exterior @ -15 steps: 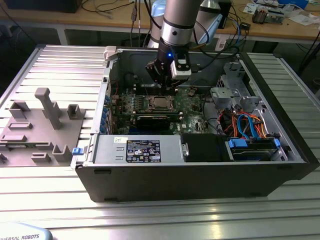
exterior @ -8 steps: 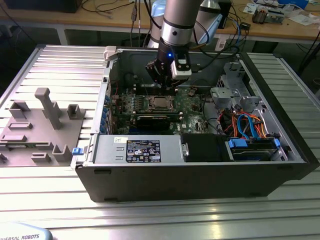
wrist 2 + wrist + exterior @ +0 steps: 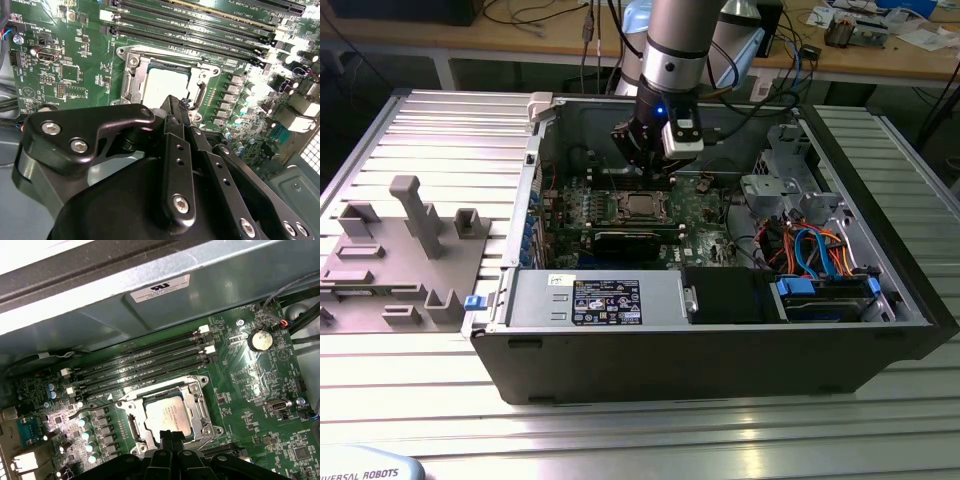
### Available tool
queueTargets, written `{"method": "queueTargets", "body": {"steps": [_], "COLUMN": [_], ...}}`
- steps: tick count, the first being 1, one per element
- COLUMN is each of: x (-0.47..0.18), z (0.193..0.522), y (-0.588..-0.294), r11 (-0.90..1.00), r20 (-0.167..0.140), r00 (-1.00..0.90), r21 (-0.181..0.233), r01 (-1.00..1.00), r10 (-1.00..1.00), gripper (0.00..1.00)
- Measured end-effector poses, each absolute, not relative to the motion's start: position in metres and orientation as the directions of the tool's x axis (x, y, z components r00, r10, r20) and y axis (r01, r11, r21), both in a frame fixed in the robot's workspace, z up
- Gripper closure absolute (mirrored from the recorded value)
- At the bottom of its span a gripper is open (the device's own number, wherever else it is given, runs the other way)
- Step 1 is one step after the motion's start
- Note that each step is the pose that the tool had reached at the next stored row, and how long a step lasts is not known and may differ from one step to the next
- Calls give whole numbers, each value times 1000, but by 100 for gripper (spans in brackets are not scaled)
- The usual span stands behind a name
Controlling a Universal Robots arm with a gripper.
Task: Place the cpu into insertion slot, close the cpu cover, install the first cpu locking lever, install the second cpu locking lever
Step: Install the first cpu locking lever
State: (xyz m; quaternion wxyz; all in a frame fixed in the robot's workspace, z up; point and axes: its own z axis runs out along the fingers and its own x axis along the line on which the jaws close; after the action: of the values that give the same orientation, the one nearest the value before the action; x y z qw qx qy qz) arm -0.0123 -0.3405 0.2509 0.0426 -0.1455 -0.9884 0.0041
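The cpu (image 3: 169, 415) lies flat in the motherboard's socket, its silvery top showing through the square opening of the cpu cover (image 3: 200, 407), which lies down over it. Both wrist views show this; the cpu (image 3: 165, 85) and cover frame (image 3: 131, 82) sit just beyond my fingertips. A thin wire locking lever (image 3: 92, 410) sticks out along one side of the socket. My gripper (image 3: 644, 172) hangs a little above the socket (image 3: 642, 206) inside the open computer case. Its black fingers (image 3: 175, 130) are pressed together, and I see nothing between them.
Memory slots (image 3: 145, 365) run beside the socket, with capacitors (image 3: 87, 437) and a coin battery (image 3: 260, 340) nearby. The case wall (image 3: 535, 180), drive cage and cables (image 3: 810, 250) and power supply (image 3: 600, 298) surround the board. A grey fixture (image 3: 410, 250) lies outside the case on the exterior view's left.
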Motion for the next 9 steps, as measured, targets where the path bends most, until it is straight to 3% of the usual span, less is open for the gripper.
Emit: {"method": "queueTargets", "body": {"steps": [9], "x": [-12], "z": [251], "y": [-340], "r11": [960], "r20": [84], "r00": [-957], "r21": [-17], "r01": [279], "r10": [279], "gripper": [89]}}
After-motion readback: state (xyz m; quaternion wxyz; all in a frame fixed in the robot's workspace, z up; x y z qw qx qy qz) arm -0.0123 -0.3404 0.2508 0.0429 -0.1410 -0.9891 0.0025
